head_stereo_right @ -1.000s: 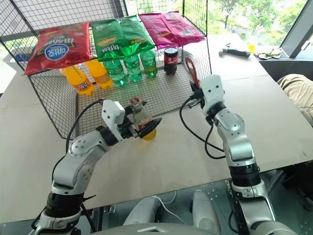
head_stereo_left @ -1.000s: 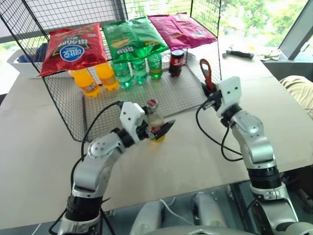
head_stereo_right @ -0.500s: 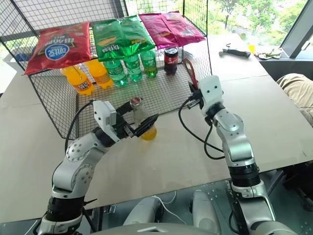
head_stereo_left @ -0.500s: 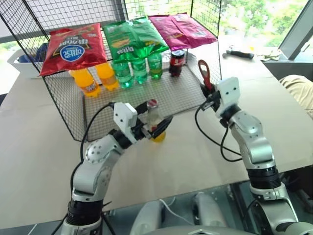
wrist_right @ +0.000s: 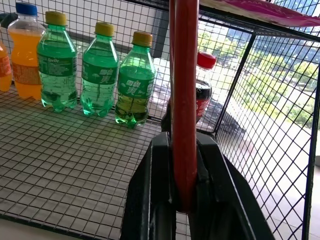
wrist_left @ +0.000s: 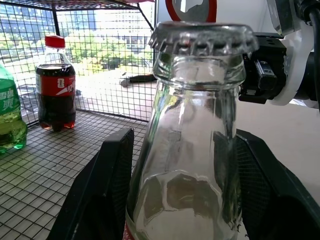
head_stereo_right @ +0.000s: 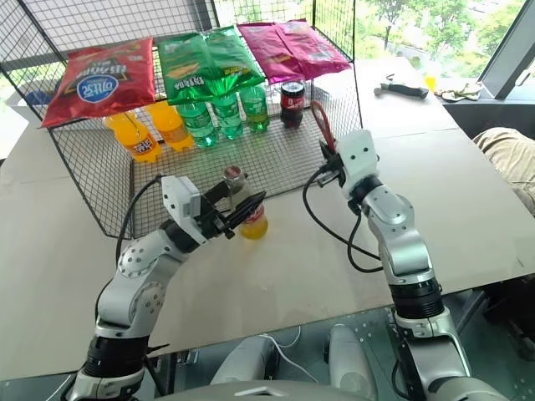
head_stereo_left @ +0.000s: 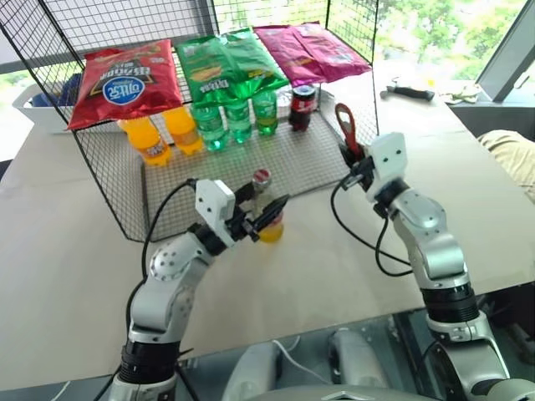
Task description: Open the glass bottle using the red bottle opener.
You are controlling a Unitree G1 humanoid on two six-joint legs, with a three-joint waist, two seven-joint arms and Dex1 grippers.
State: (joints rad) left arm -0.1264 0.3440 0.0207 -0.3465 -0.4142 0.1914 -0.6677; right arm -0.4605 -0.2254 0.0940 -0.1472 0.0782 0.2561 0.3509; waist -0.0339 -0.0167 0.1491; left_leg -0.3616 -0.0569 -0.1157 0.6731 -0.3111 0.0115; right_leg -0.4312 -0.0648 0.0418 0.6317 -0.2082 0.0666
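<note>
The glass bottle (wrist_left: 192, 145) is standing capped between my left gripper (head_stereo_left: 266, 215) fingers, which are flanking its neck, contact unclear. Beyond it, my right gripper (wrist_right: 182, 170) is clamping the red bottle opener (wrist_right: 184, 90), blade rising upright from the jaws.

Pale counter (head_stereo_left: 318, 259) carries a black wire rack (head_stereo_left: 109, 159); daylight and green trees (head_stereo_left: 435, 25) fill the windows behind.
</note>
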